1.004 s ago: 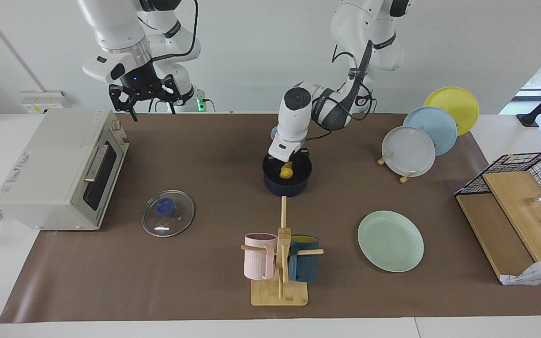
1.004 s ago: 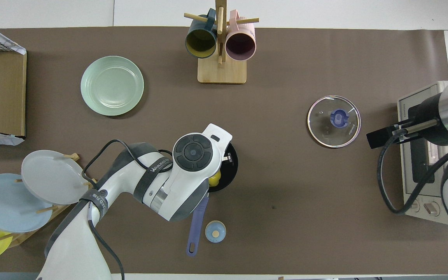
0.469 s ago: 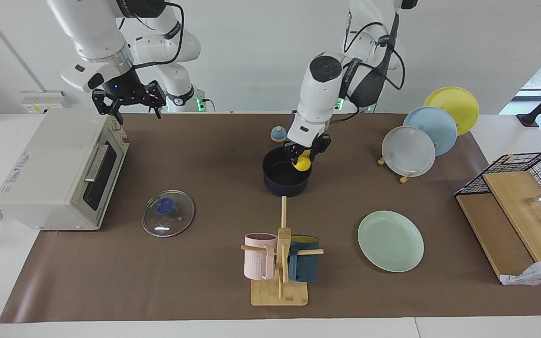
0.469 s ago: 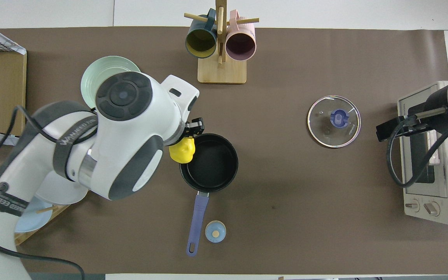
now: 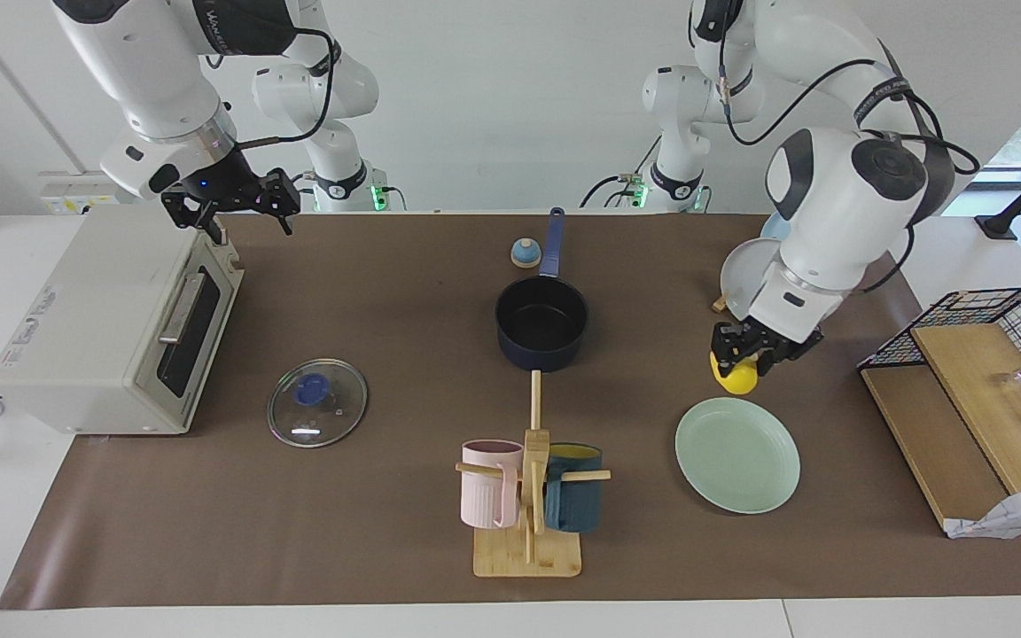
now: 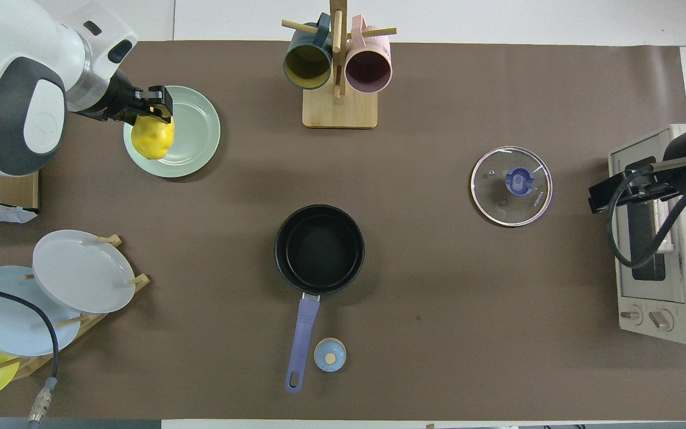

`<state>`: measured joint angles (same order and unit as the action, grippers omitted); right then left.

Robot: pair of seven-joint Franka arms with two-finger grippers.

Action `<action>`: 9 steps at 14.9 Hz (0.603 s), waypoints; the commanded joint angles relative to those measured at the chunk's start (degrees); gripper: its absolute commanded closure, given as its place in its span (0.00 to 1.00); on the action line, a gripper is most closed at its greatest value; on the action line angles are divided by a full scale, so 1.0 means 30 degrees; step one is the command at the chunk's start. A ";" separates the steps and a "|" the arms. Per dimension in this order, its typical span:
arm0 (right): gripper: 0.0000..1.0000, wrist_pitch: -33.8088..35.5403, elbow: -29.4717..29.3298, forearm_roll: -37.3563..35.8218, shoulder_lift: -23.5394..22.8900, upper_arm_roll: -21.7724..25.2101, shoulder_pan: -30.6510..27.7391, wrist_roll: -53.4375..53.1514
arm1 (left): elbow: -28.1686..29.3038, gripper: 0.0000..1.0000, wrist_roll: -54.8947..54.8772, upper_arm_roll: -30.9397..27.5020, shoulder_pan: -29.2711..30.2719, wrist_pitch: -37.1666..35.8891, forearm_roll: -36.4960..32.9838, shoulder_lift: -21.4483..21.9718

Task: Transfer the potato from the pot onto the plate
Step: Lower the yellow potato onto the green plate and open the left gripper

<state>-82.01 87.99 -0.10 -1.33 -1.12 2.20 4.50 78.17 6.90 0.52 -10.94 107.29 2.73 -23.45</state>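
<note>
My left gripper (image 5: 744,361) is shut on the potato (image 5: 735,376), a small bright-yellow lump, and holds it in the air. In the overhead view the potato (image 6: 152,136) hangs under that gripper (image 6: 153,112) over the rim of the mint-green plate (image 6: 193,128). The plate (image 5: 737,454) lies bare on the brown mat. The navy pot (image 5: 541,330) sits mid-table with nothing in its black inside (image 6: 319,249); its handle points toward the robots. My right gripper (image 5: 231,206) waits open in the air over the toaster oven's top corner.
A toaster oven (image 5: 112,328) stands at the right arm's end, with a glass lid (image 5: 316,401) beside it. A mug rack (image 5: 530,496) is farther out than the pot. There is a plate rack (image 6: 75,271), a wire basket with boards (image 5: 980,354) and a small blue knob (image 5: 525,253).
The left gripper lifted the potato out of the pot and carried it over to the plate's rim. The right gripper drifted a little toward the toaster oven.
</note>
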 commanded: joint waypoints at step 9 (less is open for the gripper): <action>0.00 -0.0498 -0.0441 0.0004 -0.0112 -0.0035 -0.0646 -0.0125 | 0.0716 1.00 -0.3210 0.0091 0.0833 0.4812 -0.0527 -0.4109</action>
<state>-83.54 87.58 -0.10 -1.28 -0.65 1.05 4.50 76.99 -1.71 0.48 -8.74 119.57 2.41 -37.06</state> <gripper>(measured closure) 0.000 0.454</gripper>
